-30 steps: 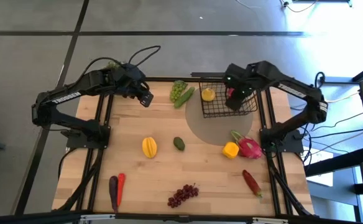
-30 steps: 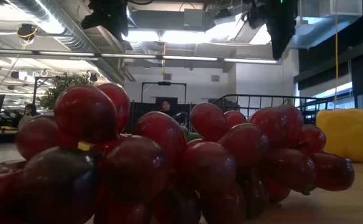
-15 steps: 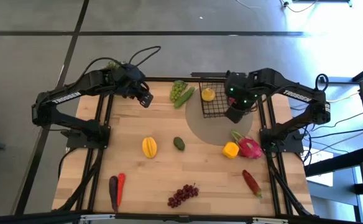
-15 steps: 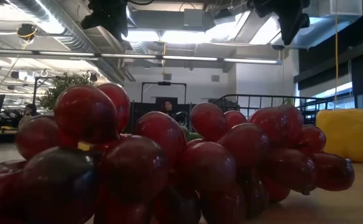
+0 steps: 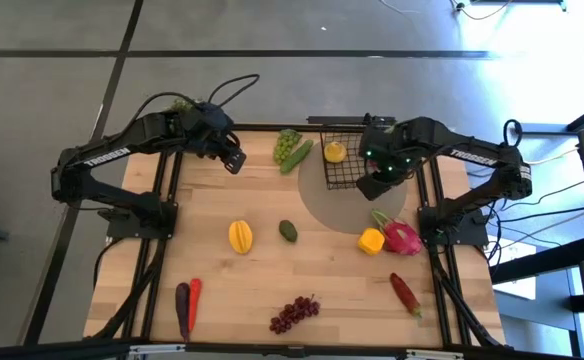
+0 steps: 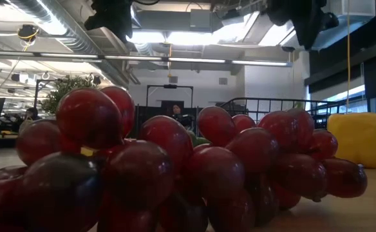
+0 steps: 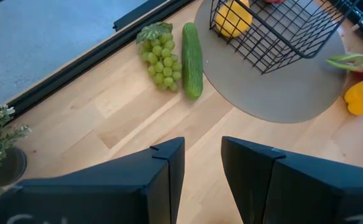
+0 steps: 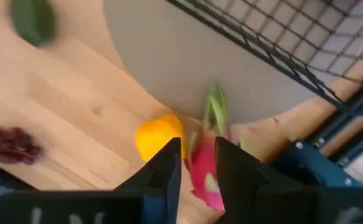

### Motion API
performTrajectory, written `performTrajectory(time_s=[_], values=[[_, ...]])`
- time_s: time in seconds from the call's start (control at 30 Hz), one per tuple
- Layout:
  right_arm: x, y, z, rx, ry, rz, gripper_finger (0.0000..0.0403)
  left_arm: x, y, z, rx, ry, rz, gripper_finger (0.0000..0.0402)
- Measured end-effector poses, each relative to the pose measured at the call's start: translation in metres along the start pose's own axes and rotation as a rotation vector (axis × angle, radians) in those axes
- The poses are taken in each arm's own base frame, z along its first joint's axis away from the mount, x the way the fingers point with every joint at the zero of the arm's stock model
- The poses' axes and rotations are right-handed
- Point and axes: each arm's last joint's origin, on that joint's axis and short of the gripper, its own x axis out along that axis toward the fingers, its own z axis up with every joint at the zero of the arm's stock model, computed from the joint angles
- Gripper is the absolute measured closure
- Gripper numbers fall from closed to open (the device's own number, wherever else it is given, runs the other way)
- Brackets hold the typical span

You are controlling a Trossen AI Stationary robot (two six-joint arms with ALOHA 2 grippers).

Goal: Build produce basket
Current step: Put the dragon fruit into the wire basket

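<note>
Pale wooden slats make up the counter, which fills the middle of the high view; clock directions are read from that view, with 12 at the far edge. Two dark arms flank it. The left end effector hangs near 11 o'clock, fingers a little apart and empty, and has not moved over the last second.

A round grey mat lies toward 1 o'clock, and the small rectangular black wire-mesh basket sits on its far part. A yellow lemon lies in the basket at its 9 o'clock side. The left wrist view also catches a scrap of something red inside the basket; I cannot tell what it is.

What has changed is the right end effector. A second ago it stood over the basket's 3 o'clock half; now it has drawn back to the basket's 6 o'clock edge, above the mat. Its fingers are narrowly parted with nothing between them. Its wrist camera looks down at the pink dragon fruit, which lies beside the yellow pepper at the mat's 5 o'clock rim.

That reads as a finished drop-off, with the dragon fruit probably next. Most of the produce is still out on the counter: green grapes, a cucumber, a starfruit, an avocado and purple grapes.
</note>
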Motion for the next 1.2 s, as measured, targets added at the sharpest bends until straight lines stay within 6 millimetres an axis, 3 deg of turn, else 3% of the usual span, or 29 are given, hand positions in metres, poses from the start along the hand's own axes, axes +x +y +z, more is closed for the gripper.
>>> performTrajectory(time_s=[0.27, 0.47, 0.73, 0.9, 1.2], values=[[0.057, -0.013, -0.005, 0.006, 0.166, -0.12, 0.0315, 0.0, 0.0, 0.0, 0.0, 0.0, 0.0, 0.0307], [0.102, -0.019, -0.007, 0.004, 0.194, -0.11, 0.0315, 0.0, 0.0, 0.0, -0.001, 0.0, 0.0, 0.0307], [0.146, -0.03, -0.014, -0.07, 0.2, -0.113, 0.0315, 0.0, 0.0, 0.0, -0.002, -0.004, -0.002, 0.0307], [0.166, -0.037, -0.018, -0.079, 0.197, -0.11, 0.0315, 0.0, 0.0, 0.0, -0.003, -0.004, -0.002, 0.0307], [0.182, -0.046, -0.026, -0.073, 0.223, -0.13, 0.0315, 0.0, 0.0, 0.0, -0.005, -0.004, -0.002, 0.0307]])
